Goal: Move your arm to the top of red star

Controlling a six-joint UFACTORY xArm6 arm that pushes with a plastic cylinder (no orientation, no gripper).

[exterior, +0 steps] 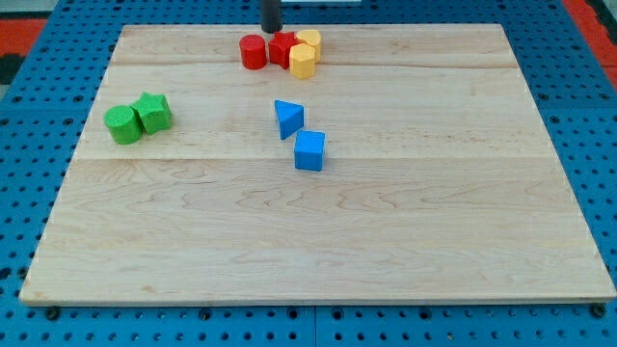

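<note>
The rod's tip (272,31), a bare rod with no claw to open or close, stood at the desk's (405,222) top edge, with the red star (282,48) just below it between the red cylinder (254,52) and yellow blocks (305,54).

The pale wooden board (318,241) carried two red blocks (254,51) (one partly hidden), two yellow blocks (303,61), two green blocks (152,112), a blue triangle (287,118) and a blue cube (309,150).
</note>
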